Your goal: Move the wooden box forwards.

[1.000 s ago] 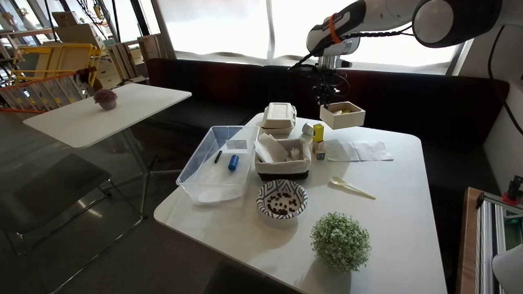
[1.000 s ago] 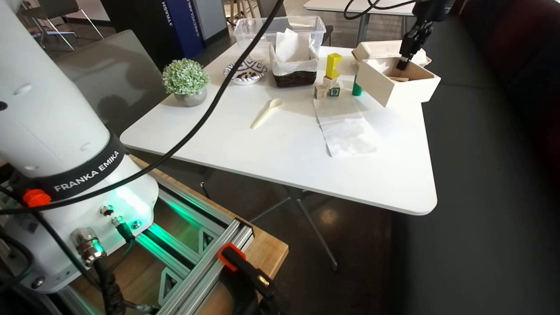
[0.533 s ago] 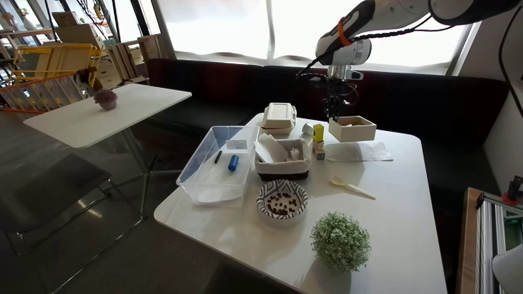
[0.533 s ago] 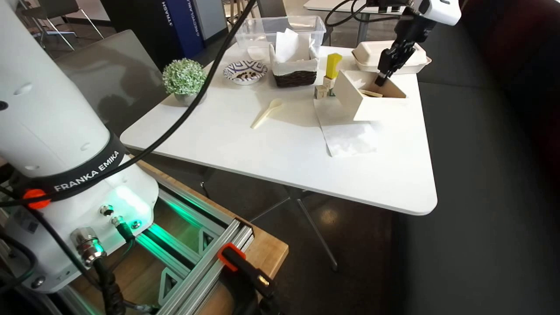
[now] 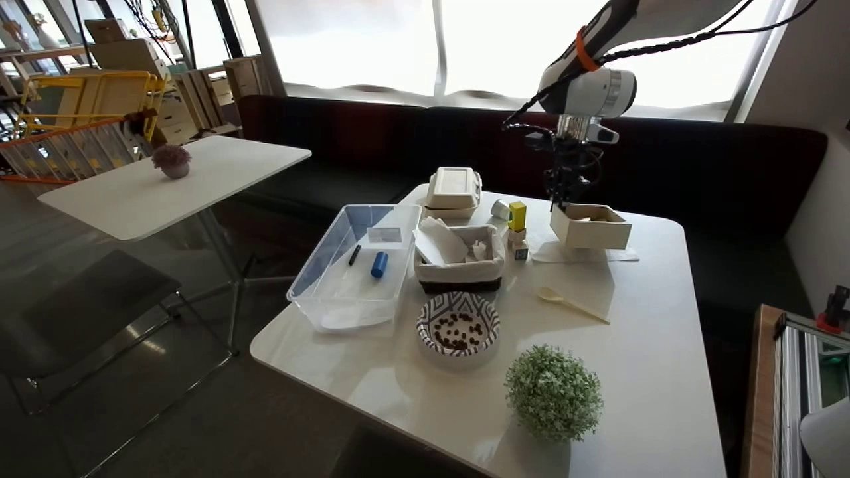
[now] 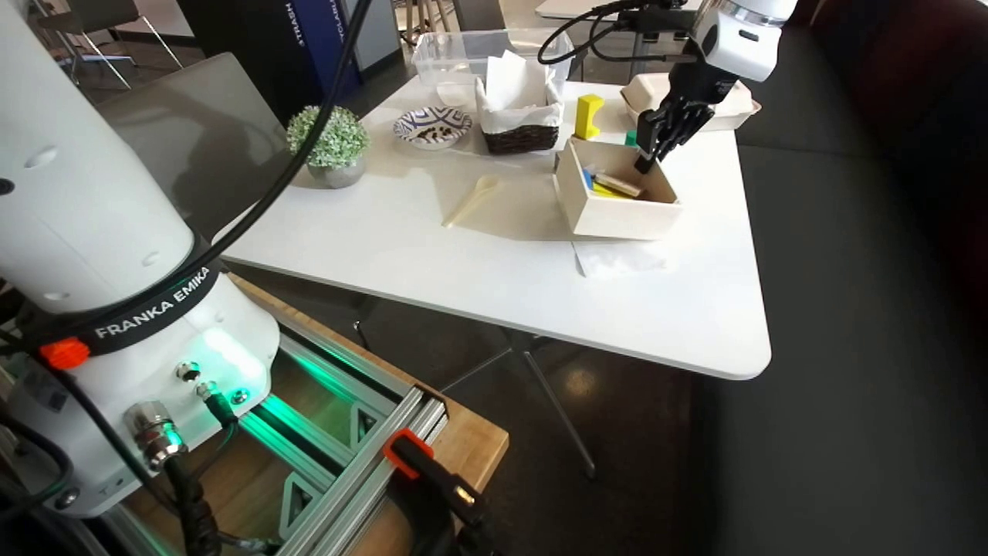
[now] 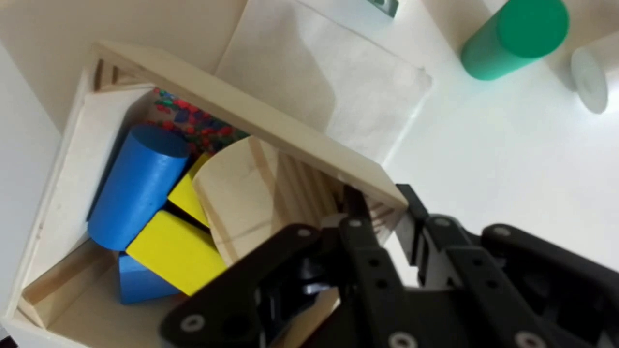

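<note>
The wooden box (image 6: 625, 220) is over the white napkin (image 6: 614, 264), toward the edge of the table (image 6: 710, 316) along the dark bench (image 6: 826, 324); whether its base touches the napkin, I cannot tell. The gripper (image 7: 385, 200) pinches the box's wall by a corner, from inside and out (a blue cylinder (image 7: 140, 191) and yellow blocks (image 7: 176, 251) lie within). Near the box rises a block stack (image 5: 517, 236); a lidded container (image 5: 455, 189) sits at the bench-side corner away from the robot base (image 6: 208, 332), and a potted plant (image 5: 554, 392) stands by the edge opposite the bench.
</note>
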Available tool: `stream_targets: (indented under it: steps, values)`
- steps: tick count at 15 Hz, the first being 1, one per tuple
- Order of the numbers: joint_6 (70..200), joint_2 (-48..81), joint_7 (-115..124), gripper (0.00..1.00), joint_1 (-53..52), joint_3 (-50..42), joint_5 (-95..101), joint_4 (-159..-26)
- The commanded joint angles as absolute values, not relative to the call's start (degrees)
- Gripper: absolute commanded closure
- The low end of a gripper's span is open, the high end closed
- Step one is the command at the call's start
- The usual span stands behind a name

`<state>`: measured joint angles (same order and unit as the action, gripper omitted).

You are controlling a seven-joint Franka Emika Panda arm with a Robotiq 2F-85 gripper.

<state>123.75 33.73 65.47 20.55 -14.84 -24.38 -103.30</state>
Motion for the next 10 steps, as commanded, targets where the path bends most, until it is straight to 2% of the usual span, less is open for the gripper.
stream_targets:
  steps: [1,3,4,10]
  values:
    - [123.49,33.45,65.41,0.80,20.23,-15.23,-24.59,-103.49]
    - [123.50,33.08,65.59,0.80,20.14,-15.22,-24.63,-103.75]
    - [123.51,33.04,66.09,0.95,19.75,-15.38,-24.11,-103.70]
    - [125.82,33.90,68.60,0.95,17.44,-16.05,-21.79,-104.78]
